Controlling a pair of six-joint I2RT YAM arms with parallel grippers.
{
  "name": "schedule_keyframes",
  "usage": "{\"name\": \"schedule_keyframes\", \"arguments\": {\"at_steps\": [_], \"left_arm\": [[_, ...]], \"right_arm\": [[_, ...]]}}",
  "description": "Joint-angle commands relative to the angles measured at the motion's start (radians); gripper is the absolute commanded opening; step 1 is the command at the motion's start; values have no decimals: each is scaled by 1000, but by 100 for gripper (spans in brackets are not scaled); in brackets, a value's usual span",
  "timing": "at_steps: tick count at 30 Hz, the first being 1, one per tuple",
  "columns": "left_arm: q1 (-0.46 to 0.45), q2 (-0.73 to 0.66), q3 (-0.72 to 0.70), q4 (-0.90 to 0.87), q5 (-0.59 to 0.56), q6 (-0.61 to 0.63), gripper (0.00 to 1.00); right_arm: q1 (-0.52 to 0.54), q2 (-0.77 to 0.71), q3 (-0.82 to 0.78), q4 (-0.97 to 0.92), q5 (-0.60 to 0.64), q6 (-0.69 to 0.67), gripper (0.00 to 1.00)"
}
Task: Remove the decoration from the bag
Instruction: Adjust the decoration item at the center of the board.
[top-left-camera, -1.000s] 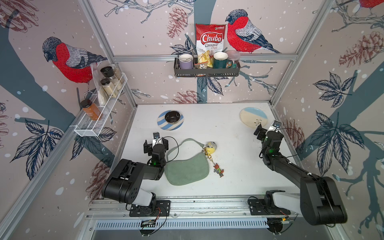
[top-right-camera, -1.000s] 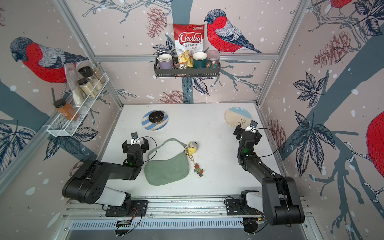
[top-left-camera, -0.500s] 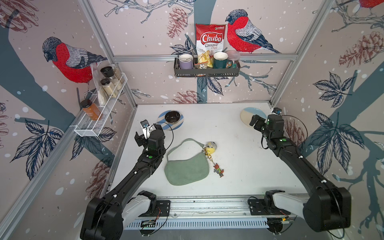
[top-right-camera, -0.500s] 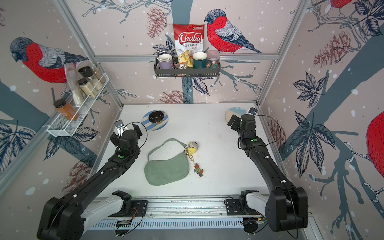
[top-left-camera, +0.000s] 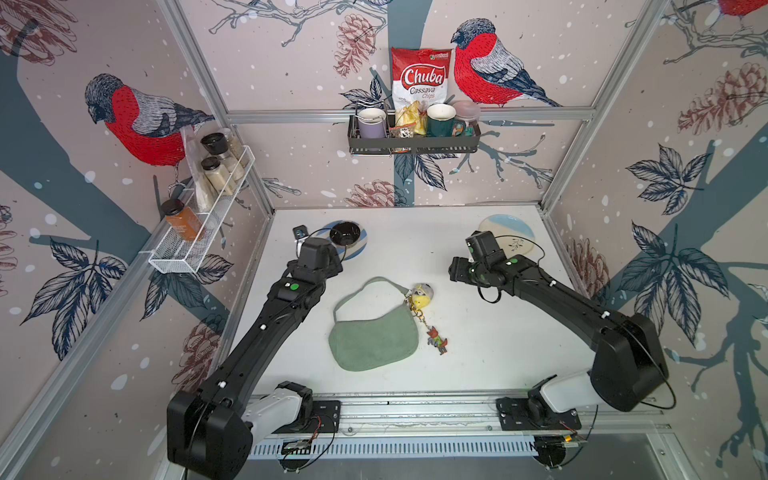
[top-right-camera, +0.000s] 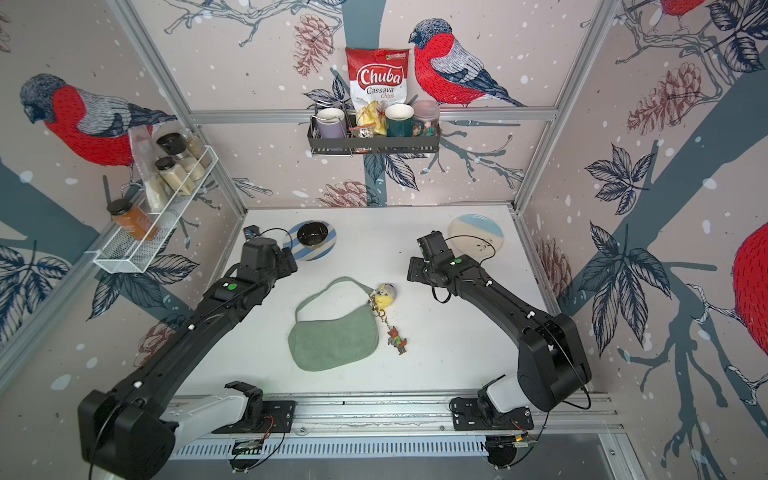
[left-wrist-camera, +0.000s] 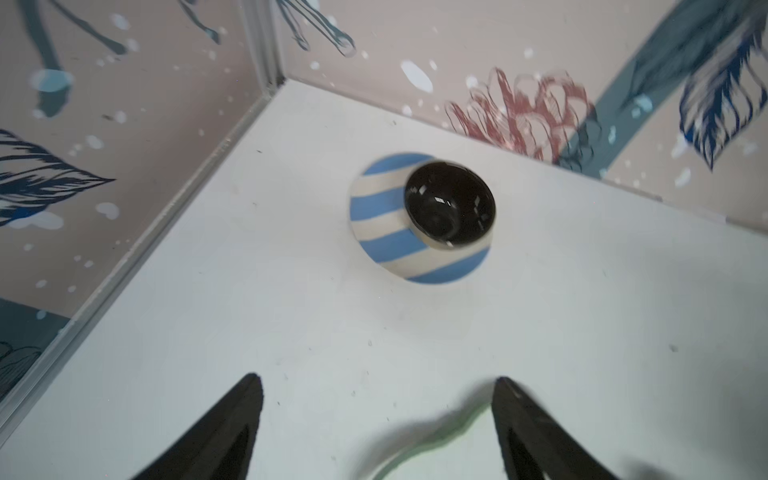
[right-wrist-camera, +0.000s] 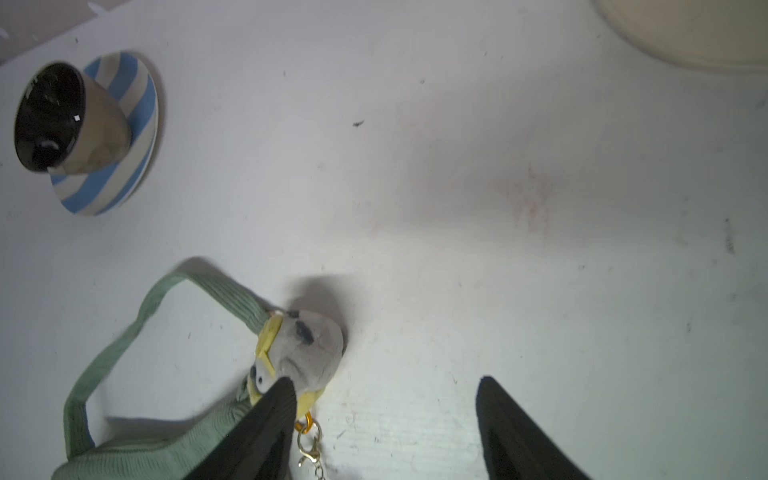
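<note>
Plainly, the only writing that can be read is on the red-and-white chip packet (top-left-camera: 419, 79): "Chuba Cassava Chips". It stands in a black wall rack (top-left-camera: 413, 145) high behind the bag (top-left-camera: 374, 338), between a lilac mug (top-left-camera: 371, 122) and a dark green mug (top-left-camera: 440, 120).

The bag lies flat on the white table (top-left-camera: 478, 353), its strap (top-left-camera: 361, 289) looped on the side away from the arm bases. At the bag's right end a grey-and-yellow plush bird (top-left-camera: 423, 293) is clipped. A chain runs from there to a small fox figure (top-left-camera: 437, 341) just beside the bag's right edge.

Behind the bag to the left, a blue-striped plate (top-left-camera: 360, 249) carries a black bowl (top-left-camera: 345, 232); the left arm's wrist hides part of that plate in both top views. Behind the bag to the right, the right arm's wrist partly covers a pale plate (top-left-camera: 513, 230). A white wire shelf (top-left-camera: 199, 241) with spice jars hangs far left of the bag.

Neither top view shows fingertips; the wrist views do. The left gripper (left-wrist-camera: 377, 378) has its jaws wide apart, empty, over bare table. The right gripper (right-wrist-camera: 385, 379) is likewise parted and empty. One of its fingers (right-wrist-camera: 266, 428) crosses in front of the plush bird; whether they touch cannot be told. That view also shows the gold clasp (right-wrist-camera: 307, 428) beneath the bird
</note>
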Motion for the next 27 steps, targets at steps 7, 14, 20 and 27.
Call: {"name": "schedule_keyframes", "arguments": {"at_steps": [7, 14, 20, 27], "left_arm": [[-254, 112, 13, -36, 286, -8, 84], [-281, 212, -33, 127, 365, -111, 82], [-281, 336, 1, 145, 390, -177, 76], [-281, 428, -32, 245, 393, -218, 76]], "right_arm": [[73, 212, 101, -39, -175, 60, 74], [115, 366, 180, 0, -297, 154, 64], [51, 340, 210, -86, -360, 78, 19], [-18, 306, 266, -328, -167, -66, 7]]}}
